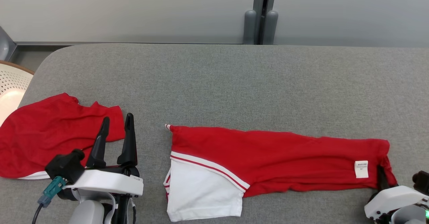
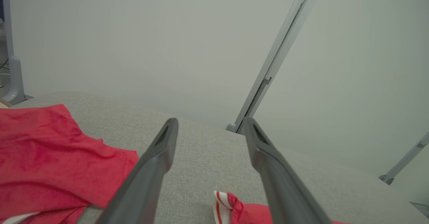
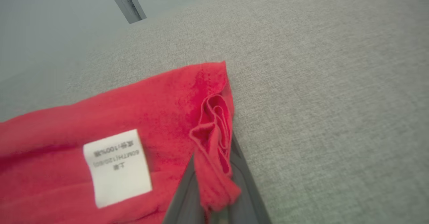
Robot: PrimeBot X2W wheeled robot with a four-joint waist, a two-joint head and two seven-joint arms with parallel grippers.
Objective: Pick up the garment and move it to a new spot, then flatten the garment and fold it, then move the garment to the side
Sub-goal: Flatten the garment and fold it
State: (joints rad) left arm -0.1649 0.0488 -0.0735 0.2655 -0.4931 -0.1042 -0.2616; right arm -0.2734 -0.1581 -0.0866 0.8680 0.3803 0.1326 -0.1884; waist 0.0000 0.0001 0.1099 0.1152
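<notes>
**Surface.** The grey fabric-covered surface (image 1: 234,83) carries two items: the garment (image 1: 268,157) at centre-right and a red cloth (image 1: 43,140) at the near left. A white perforated basket (image 1: 11,80) stands past the left edge of the surface.

**Garment.** The garment lies as a long band running left to right along the near part of the surface. Its body is red. A white panel (image 1: 201,190) sits at the near-left end, bordered by a red-and-white stripe. A white label (image 1: 361,169) lies face up near the right end. The left corner of the garment (image 2: 241,210) is visible in the left wrist view, between the fingers of the left hand.

**Right hand.** The right hand (image 1: 382,173) is at the near right, closed on the right end of the garment. In the right wrist view a bunched fold of the red fabric (image 3: 150,110) is pinched between the two fingers of the hand (image 3: 214,170), with the label (image 3: 117,167) just left of the grip.

**Left hand.** The left hand (image 1: 118,117) is at the near left, between the red cloth and the garment. Its fingers are spread apart and hold nothing (image 2: 210,121). In the head view its left finger overlaps the right part of the red cloth (image 2: 50,157). The hand is not in contact with the cloth or surface.
</notes>
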